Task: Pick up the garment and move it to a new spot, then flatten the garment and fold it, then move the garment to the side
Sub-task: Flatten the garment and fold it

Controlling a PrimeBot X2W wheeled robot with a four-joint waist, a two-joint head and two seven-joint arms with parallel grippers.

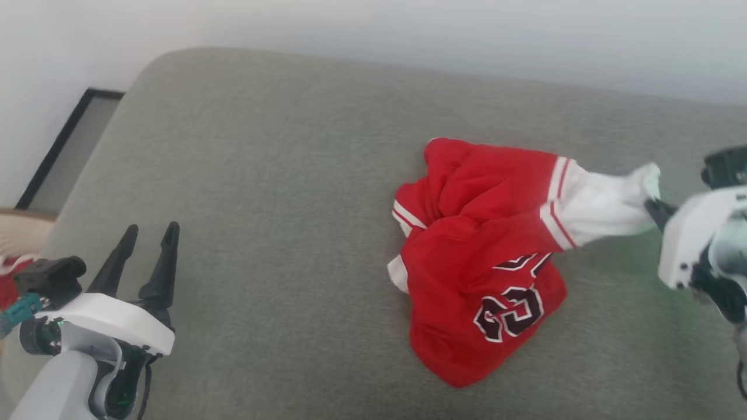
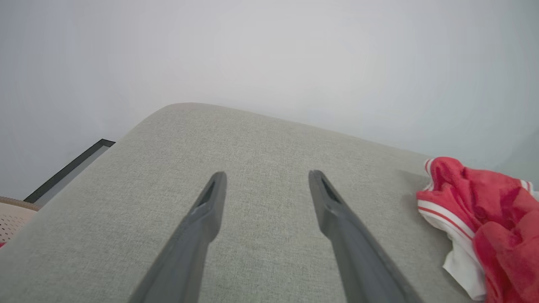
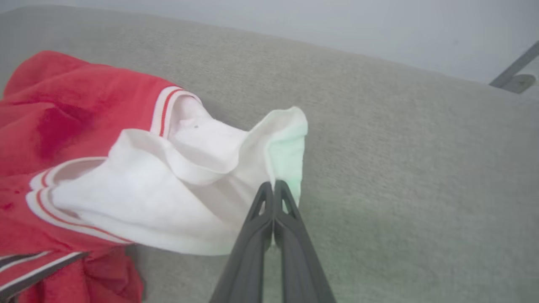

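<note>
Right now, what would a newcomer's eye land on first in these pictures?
The crumpled red garment with its "23", right of centre on the grey cushion. Next, the right claw, shut on the white sleeve at the garment's right end. The left claw hangs open at lower left, apart from it.
</note>
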